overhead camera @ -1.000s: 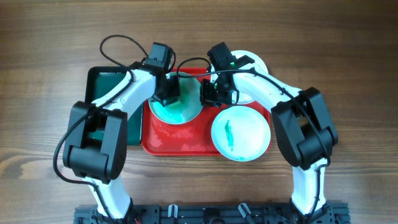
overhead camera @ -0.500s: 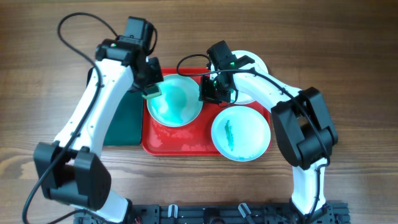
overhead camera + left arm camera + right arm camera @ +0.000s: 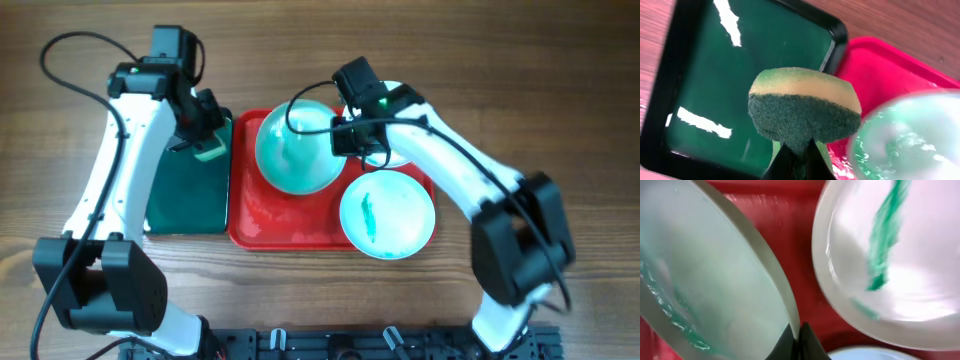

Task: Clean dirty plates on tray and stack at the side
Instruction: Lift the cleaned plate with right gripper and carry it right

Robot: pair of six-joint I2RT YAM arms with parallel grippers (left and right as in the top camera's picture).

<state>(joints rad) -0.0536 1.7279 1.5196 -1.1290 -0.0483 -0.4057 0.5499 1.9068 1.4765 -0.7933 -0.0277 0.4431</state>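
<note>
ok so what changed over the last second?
Left tool, shut on the sponge, swung left off the wiped plate and is now over the green tray. Right tool, gripping that plate's rim, lifted and tilted it. The smeared plate and red tray stayed put.

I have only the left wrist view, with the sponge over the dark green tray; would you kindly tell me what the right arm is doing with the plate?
Observer: The right gripper is shut on the rim of the smeared plate, holding it over the red tray, apparently tilted.
Operator: Thank you. Where else will my sponge be needed?
Observer: A second plate with a green streak lies at the tray's near right corner.
Operator: Is there a third one?
Observer: Yes, a third plate sits at the far right, mostly hidden beneath the right arm.
</note>
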